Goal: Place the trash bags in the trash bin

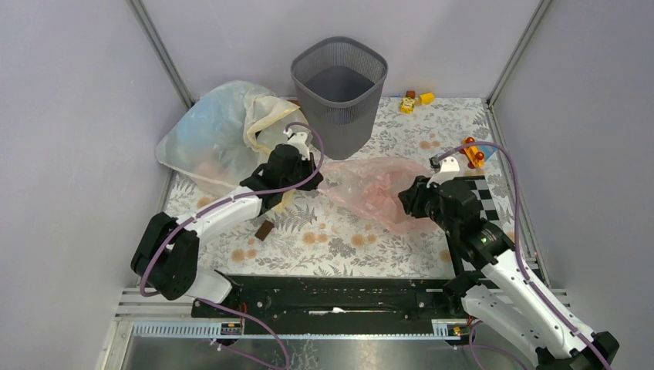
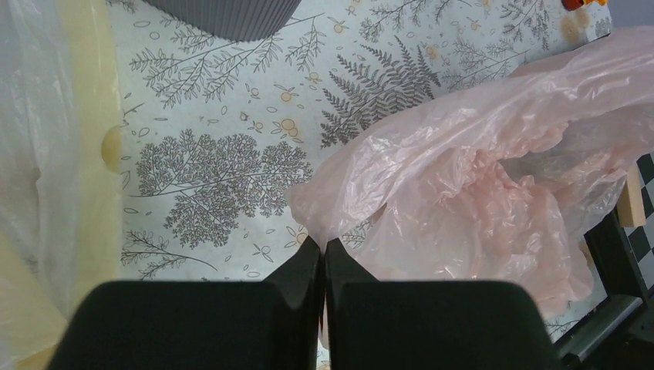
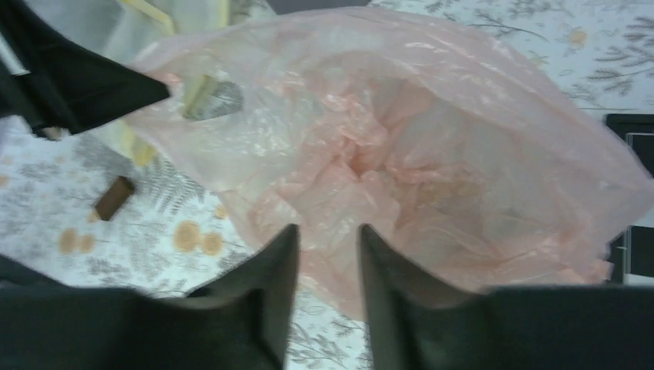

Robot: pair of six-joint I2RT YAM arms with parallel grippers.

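The pale-pink trash bag (image 1: 370, 189) lies crumpled on the floral table between my two arms, in front of the trash bin (image 1: 339, 92), a dark grey mesh basket standing upright at the back. My left gripper (image 1: 316, 169) is at the bag's left edge. In the left wrist view it (image 2: 323, 243) is shut, with the pink film (image 2: 463, 177) pinched between its tips. My right gripper (image 1: 402, 202) is at the bag's right side. In the right wrist view its jaws (image 3: 328, 231) stand apart with the bag's near edge (image 3: 385, 139) between them.
A large cloudy whitish bag with a cream rim (image 1: 216, 131) lies left of the bin, behind my left arm. A small brown block (image 1: 264, 230) sits on the table in front. Small toys (image 1: 412, 100) and an orange one (image 1: 472, 153) lie at the back right beside a checkered board (image 1: 482, 193).
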